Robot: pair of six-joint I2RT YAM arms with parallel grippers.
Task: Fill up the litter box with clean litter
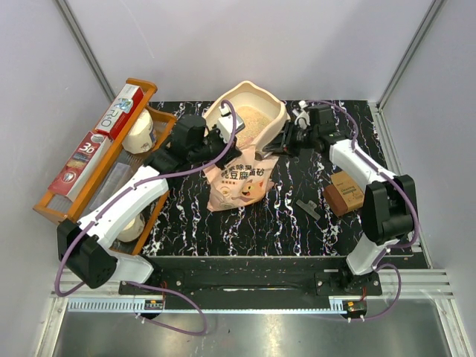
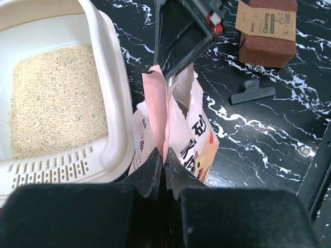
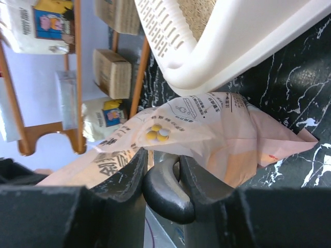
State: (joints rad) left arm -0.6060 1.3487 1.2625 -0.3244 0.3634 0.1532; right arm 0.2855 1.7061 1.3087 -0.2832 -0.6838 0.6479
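Observation:
The cream litter box [image 1: 277,111] stands at the back middle of the table with pale beige litter [image 1: 249,115] spread in it; both show in the left wrist view [image 2: 116,103], [image 2: 57,98]. The pink bag [image 1: 238,182] stands just in front of the box. My left gripper [image 2: 164,152] is shut on the bag's upper edge [image 2: 178,124]. My right gripper [image 3: 163,155] is at the bag's other side [image 3: 227,139], shut on the dark grey rounded handle of a scoop. In the top view the left gripper [image 1: 223,137] and the right gripper [image 1: 279,143] flank the bag's top.
The orange wooden rack [image 1: 52,201] with boxes and bags fills the left side. A brown cleaning-pad pack [image 1: 343,195] and a grey clip [image 1: 307,207] lie on the right of the black marble table [image 1: 186,216]. White walls close in the back and sides.

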